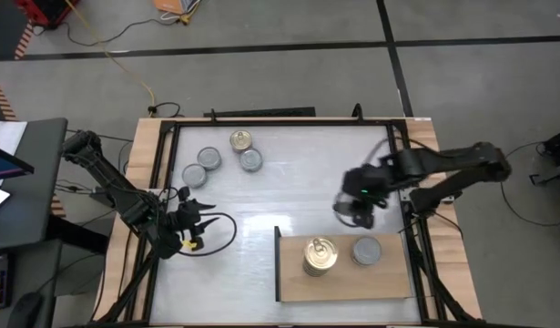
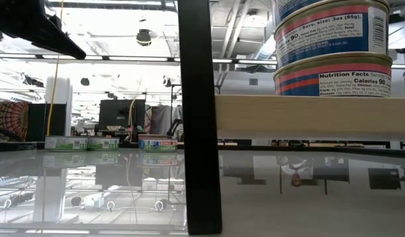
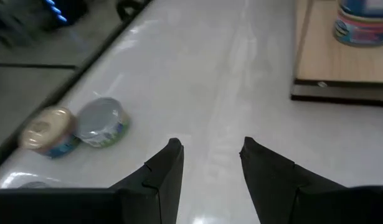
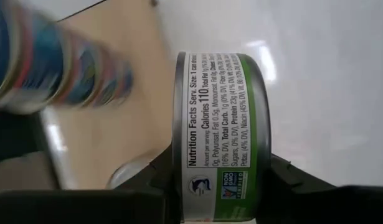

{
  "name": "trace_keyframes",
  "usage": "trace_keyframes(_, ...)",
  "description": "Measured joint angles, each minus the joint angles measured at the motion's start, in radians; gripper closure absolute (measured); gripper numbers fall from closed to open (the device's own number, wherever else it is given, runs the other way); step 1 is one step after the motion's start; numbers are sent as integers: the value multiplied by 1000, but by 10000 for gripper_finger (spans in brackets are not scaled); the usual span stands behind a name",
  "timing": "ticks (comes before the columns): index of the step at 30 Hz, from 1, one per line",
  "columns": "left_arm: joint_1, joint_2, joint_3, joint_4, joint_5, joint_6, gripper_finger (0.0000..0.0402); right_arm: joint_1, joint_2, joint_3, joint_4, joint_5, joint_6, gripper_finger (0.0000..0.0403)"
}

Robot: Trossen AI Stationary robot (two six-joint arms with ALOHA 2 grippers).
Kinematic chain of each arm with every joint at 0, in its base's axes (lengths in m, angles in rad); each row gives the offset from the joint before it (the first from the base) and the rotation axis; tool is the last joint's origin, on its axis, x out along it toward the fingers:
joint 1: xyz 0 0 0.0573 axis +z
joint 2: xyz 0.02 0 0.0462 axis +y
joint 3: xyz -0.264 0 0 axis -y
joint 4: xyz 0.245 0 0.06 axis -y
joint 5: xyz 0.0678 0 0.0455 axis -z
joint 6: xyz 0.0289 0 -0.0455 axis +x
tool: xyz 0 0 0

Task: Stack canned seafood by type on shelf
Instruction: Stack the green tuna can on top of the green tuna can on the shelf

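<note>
Several flat tins stand on the white table at its far left: one with a gold lid [image 1: 241, 140] and three with silver lids [image 1: 209, 159]. The wooden shelf [image 1: 389, 278] lies at the near right. It carries a gold-lidded stack [image 1: 320, 256] and a silver-lidded tin [image 1: 366, 250]. My right gripper [image 1: 355, 208] hangs just beyond the shelf's far edge, shut on a green-labelled tin [image 4: 219, 130]. My left gripper [image 1: 193, 223] is at the table's left side, open and empty [image 3: 210, 162]. My right gripper pinches the green-labelled tin between its two fingers, one on each flat end [image 4: 179, 174]. The fingers slant down from above. The tin is turned on edge with its printed side wall toward the wrist camera, and it is lifted clear of the table and the shelf.
The shelf's dark edge [image 2: 199, 118] stands upright close before the low camera, with the stack [image 2: 334, 46] on the board. Wooden rails and black frame bars [image 1: 416, 228] border the table. Bare white table lies between the far-left tins and the shelf.
</note>
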Motion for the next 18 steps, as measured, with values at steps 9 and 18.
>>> trace_keyframes(9, 6, 0, 0, 0, -171, 59, 247, 93, -252, -271, 143, -226, 222, 241)
trace_keyframes(18, 65, 0, 0, 11, -233, 31, 247, 163, -258, -341, 310, -347, 174, 241)
